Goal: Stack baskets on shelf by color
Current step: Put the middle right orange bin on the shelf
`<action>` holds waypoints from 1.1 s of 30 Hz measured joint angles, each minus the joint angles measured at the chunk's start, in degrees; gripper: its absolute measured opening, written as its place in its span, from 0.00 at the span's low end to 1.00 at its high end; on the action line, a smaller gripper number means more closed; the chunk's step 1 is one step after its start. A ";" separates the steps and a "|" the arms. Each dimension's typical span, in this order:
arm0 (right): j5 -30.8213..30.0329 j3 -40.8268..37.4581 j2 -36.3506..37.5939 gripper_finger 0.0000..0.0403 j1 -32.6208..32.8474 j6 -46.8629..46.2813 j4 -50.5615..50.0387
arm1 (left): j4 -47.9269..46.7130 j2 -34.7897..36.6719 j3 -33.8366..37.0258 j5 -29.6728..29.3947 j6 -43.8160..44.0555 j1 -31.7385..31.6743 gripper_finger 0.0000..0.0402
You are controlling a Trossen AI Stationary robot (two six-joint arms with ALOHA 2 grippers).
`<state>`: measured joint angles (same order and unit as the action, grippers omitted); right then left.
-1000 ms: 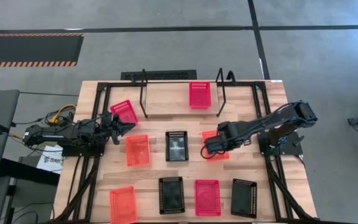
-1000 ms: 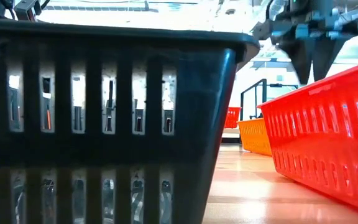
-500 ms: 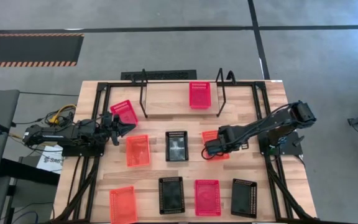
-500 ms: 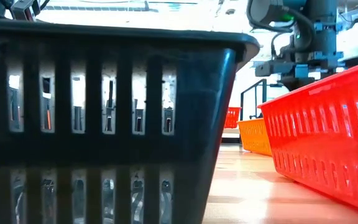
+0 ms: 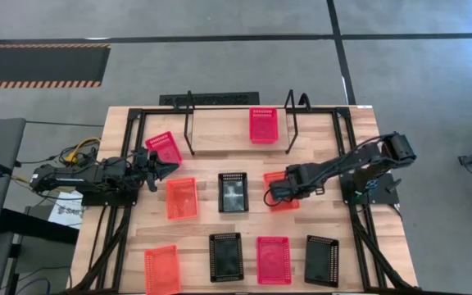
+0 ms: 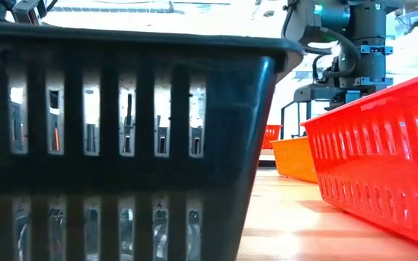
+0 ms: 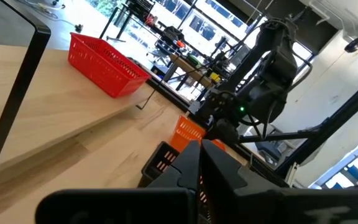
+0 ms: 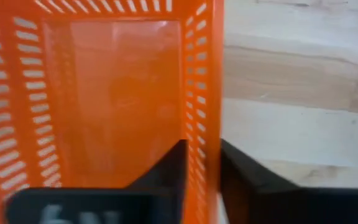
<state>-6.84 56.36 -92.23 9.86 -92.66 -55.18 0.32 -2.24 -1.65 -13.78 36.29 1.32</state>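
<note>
Near the middle of the table [image 5: 334,123], toward its right side, the right gripper [image 5: 274,192] is down on an orange basket [image 5: 282,190], and the right wrist view shows its 2 dark fingers [image 8: 166,171] straddling that basket's side wall [image 8: 205,99], 1 inside and 1 outside, pinching it. At the far edge the shelf [image 5: 240,123] holds 1 red-pink basket [image 5: 263,124] toward its right end. The left gripper [image 5: 170,167] waits at the table's left side, its fingers pressed together, beside another red-pink basket [image 5: 165,147]. Just past it lies a second orange basket [image 5: 181,197], and a black basket [image 5: 233,192] sits at the centre. Along the near edge, from left to right, stand 4 more baskets: orange [image 5: 162,270], black [image 5: 225,256], red-pink [image 5: 274,260] and black [image 5: 321,260].
</note>
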 joint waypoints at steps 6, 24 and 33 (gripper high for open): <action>0.97 0.65 0.05 0.04 -0.65 1.20 0.08 | 0.00 0.00 0.00 0.00 0.02 0.00 0.00; -28.91 38.87 1.20 0.01 2.87 16.21 -10.18 | -0.02 0.00 0.00 0.51 0.00 0.00 0.00; -28.18 39.97 -1.10 0.01 -7.84 38.57 11.32 | -0.02 0.00 0.00 0.55 -0.02 0.00 0.00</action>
<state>-35.02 96.33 -93.32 2.02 -54.09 -43.86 0.30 -2.24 -1.65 -13.23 36.27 1.32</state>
